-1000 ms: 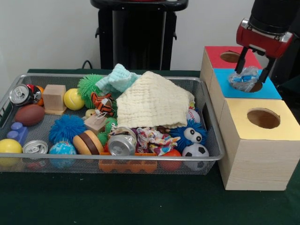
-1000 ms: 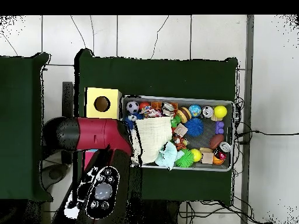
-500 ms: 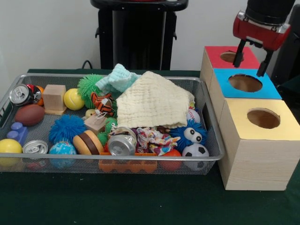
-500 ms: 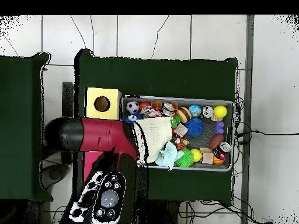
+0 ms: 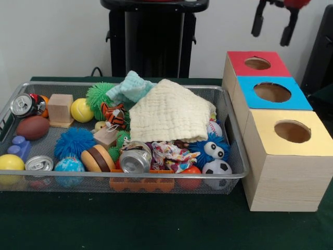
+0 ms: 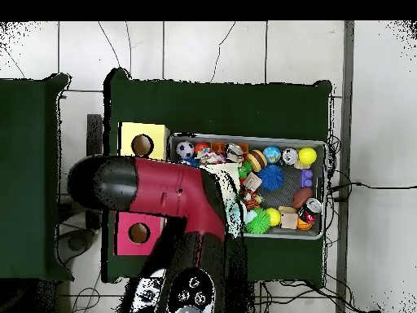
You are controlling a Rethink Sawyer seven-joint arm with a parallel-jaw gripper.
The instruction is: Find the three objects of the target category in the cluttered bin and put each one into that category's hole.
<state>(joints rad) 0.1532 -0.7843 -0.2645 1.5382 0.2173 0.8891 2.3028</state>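
Observation:
The wire mesh bin lies at the left, full of toys; it also shows in the overhead view. No see-through bottle shows in either view. My gripper hangs at the top right edge, high above the red-topped box and the blue-topped box. Its two black fingers stand apart with nothing between them. In the overhead view the red arm covers the blue box and the bin's left part, and hides the gripper.
A yellow-topped box with a round hole stands nearest, beside the bin. A cream cloth lies over the bin's middle. Silver cans, balls, a wooden block and plush toys fill the rest. The robot's black pedestal stands behind.
The gripper let go of the see-through bottle at the blue box's hole; the bottle is gone from sight. The gripper has risen to the top edge. Overhead, the arm now hides more of the bin.

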